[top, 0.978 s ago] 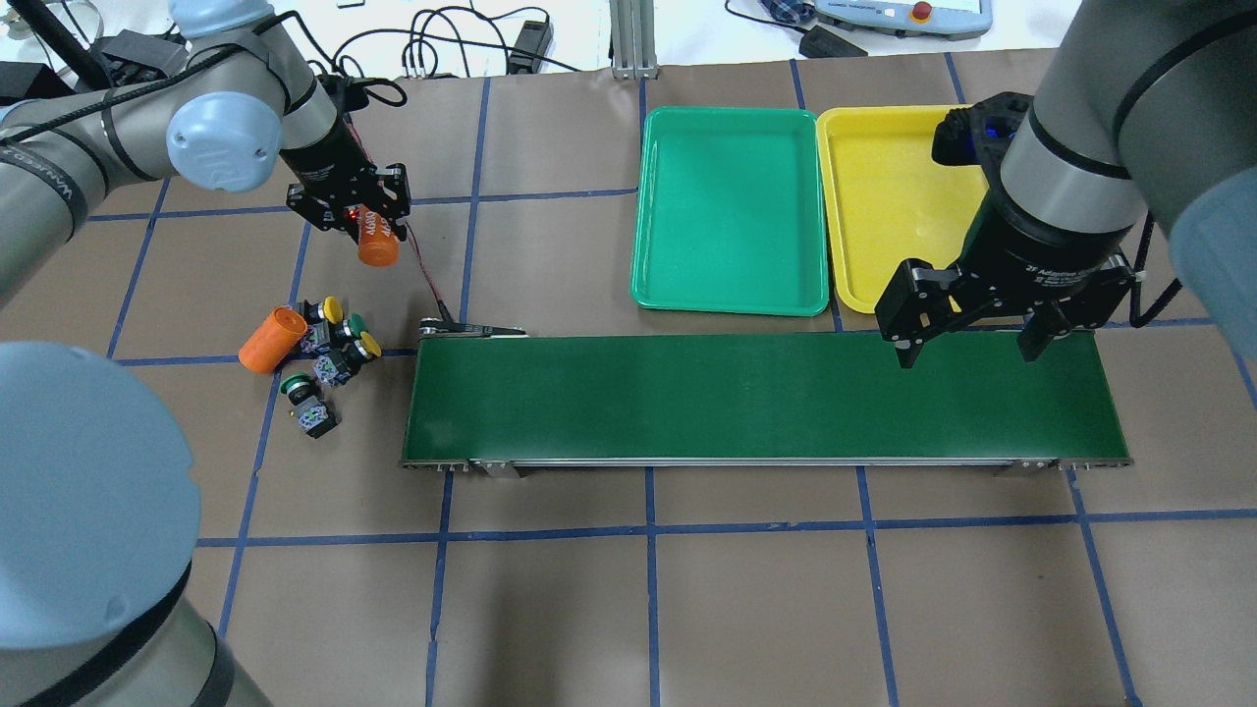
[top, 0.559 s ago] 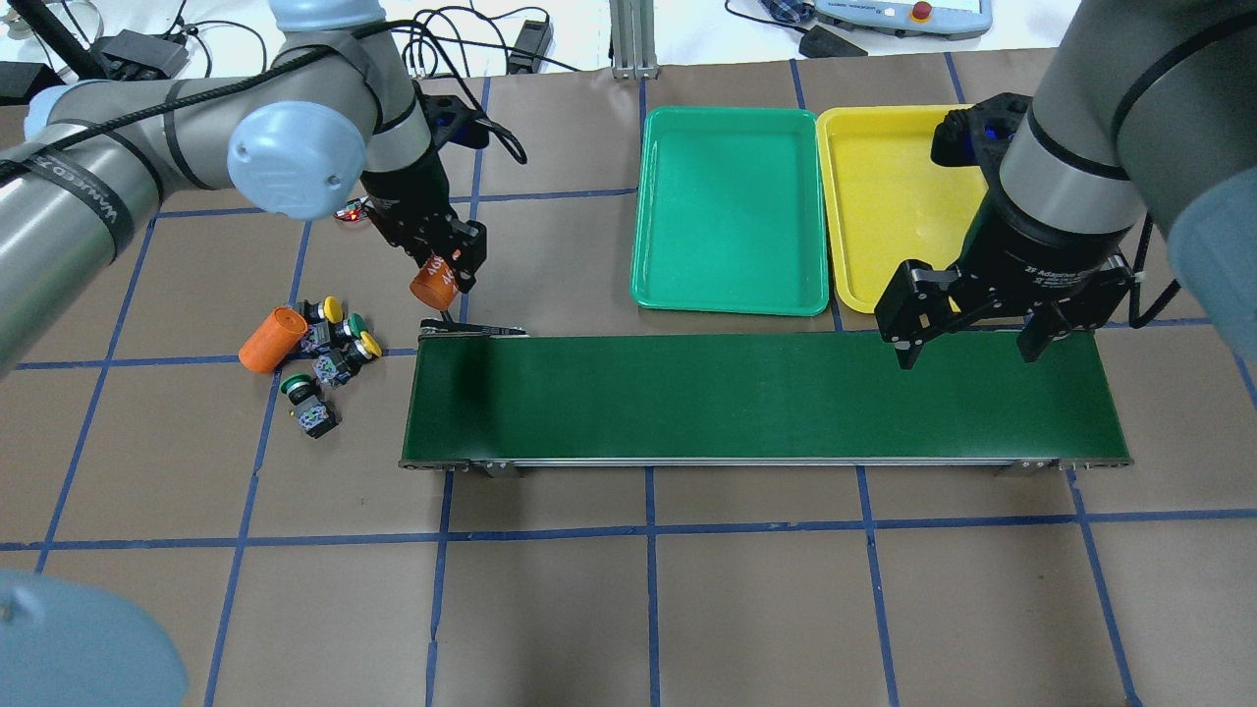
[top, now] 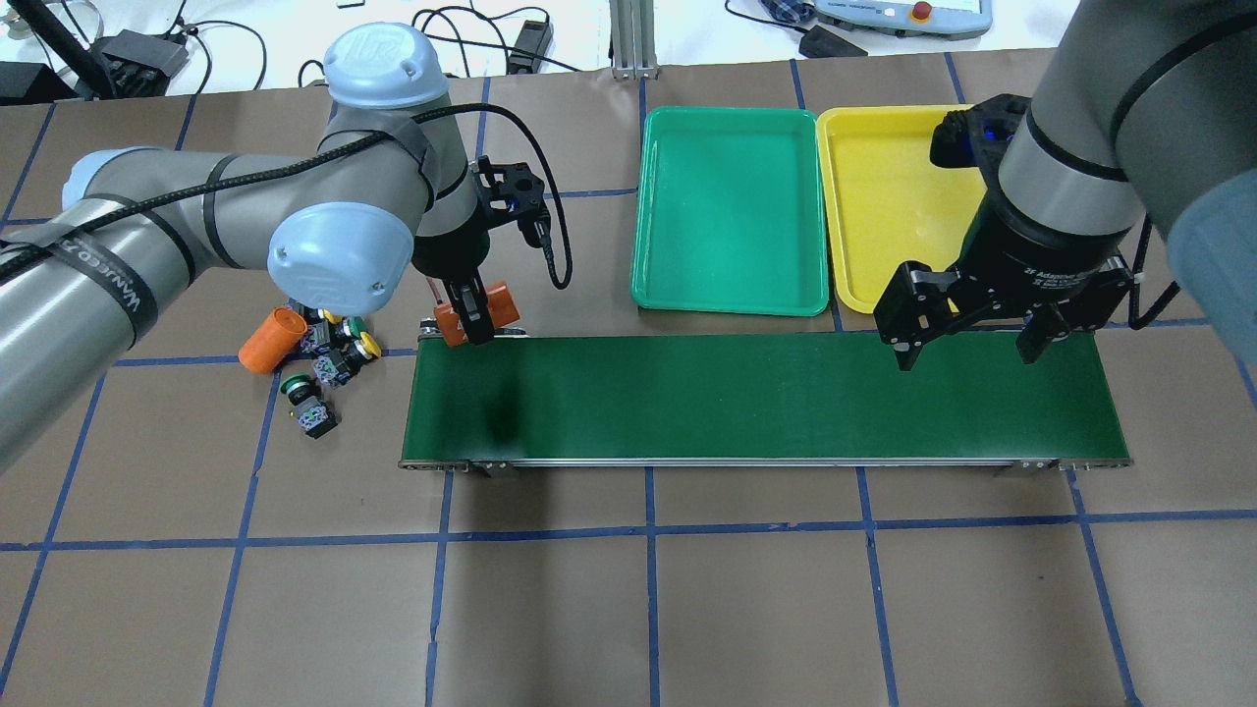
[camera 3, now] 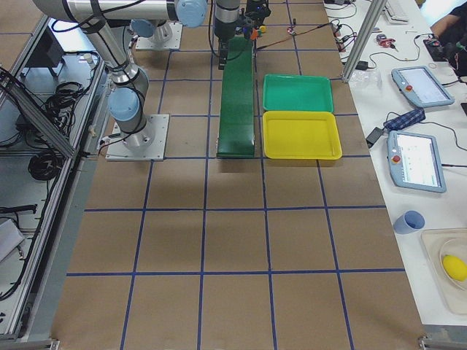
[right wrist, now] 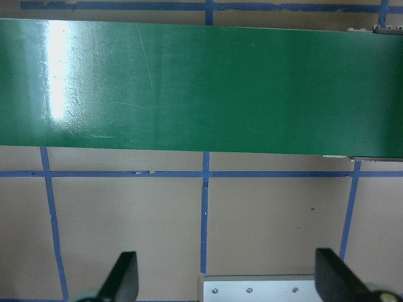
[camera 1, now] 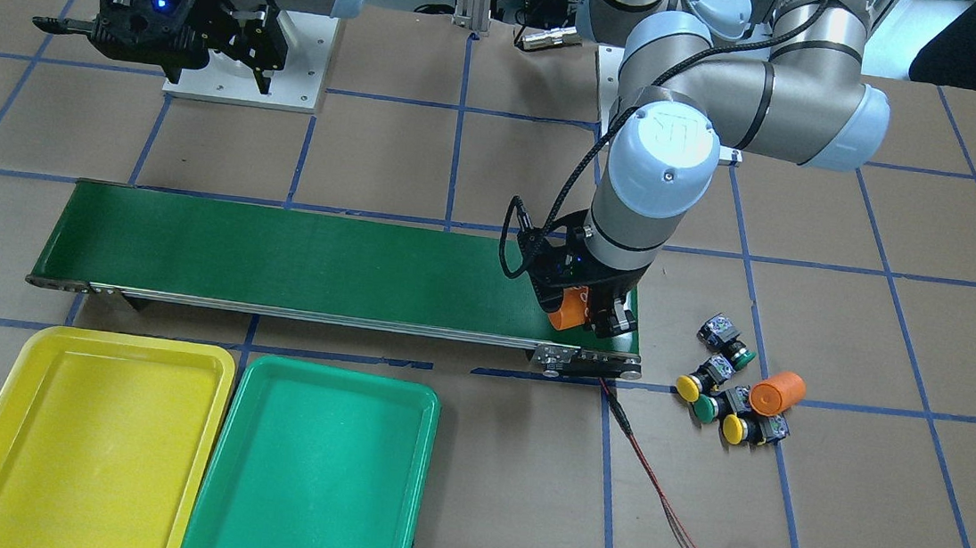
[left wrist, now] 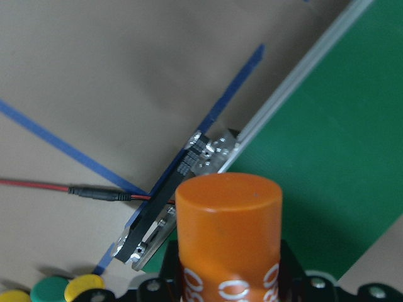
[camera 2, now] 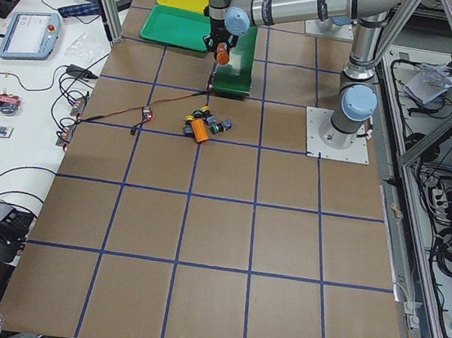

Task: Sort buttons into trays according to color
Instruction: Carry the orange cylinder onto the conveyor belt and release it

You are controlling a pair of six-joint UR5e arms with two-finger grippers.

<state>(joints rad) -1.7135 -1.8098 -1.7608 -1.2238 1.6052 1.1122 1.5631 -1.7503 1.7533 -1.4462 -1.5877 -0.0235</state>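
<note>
I have the left gripper (top: 475, 320) clamped on an orange cylinder (left wrist: 228, 233) over one end of the long dark-green conveyor belt (top: 766, 398). The right gripper (top: 967, 352) hangs spread wide over the other end. The four mushroom-capped push-buttons (top: 332, 352) (two yellow, two green) lie clustered beside a second orange cylinder (top: 270, 339), well apart from the shallow green plastic tray (top: 732, 211) and the shallow yellow plastic tray (top: 879, 196).

Four buttons (camera 1: 705, 409) at right: two yellow-capped, two green-capped. Two orange cylinders (camera 1: 777, 393). Two trays at lower left: one yellow tray (camera 1: 77, 449), one green tray (camera 1: 307, 480). One conveyor belt (camera 1: 292, 260).
</note>
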